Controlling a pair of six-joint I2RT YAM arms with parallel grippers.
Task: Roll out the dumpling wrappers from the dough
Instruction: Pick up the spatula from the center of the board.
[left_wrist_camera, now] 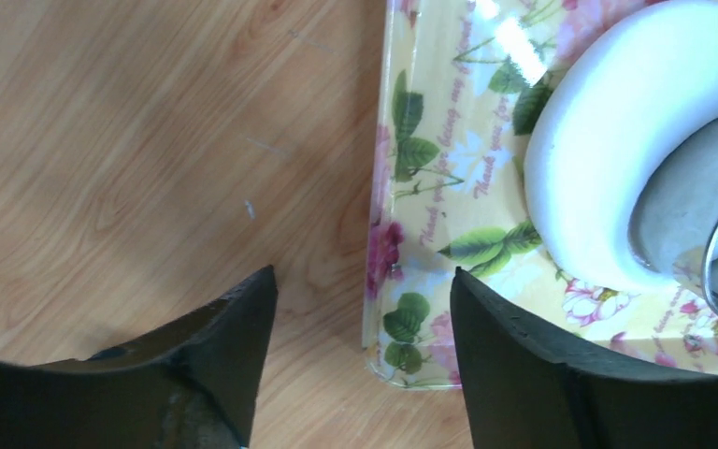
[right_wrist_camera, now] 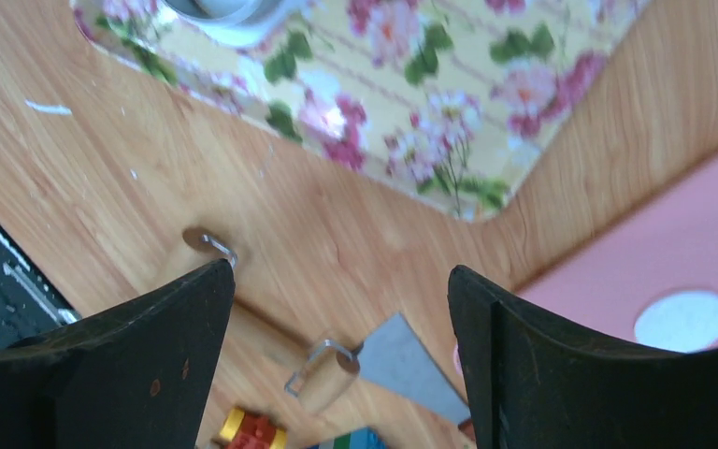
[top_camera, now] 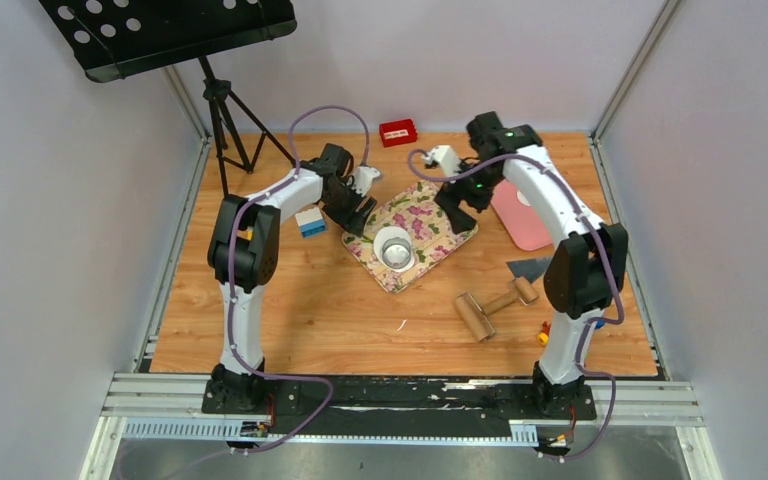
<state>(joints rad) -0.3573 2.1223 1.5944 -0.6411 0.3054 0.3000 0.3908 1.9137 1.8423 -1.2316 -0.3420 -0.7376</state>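
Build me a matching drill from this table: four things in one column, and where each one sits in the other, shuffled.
1. dough
2. rolling pin
3. dumpling wrapper
4. red box

A. on the pink board
B. at the far edge of the table
C. on the floral tray
D. on bare wood beside the scraper

Pairs: 1-C, 2-D, 3-A, 4-B

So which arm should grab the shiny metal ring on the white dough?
Probably left. The left gripper, open, hangs at the edge of the flowery tray with the flat white dough and metal ring just ahead; the right gripper sees them farther off.
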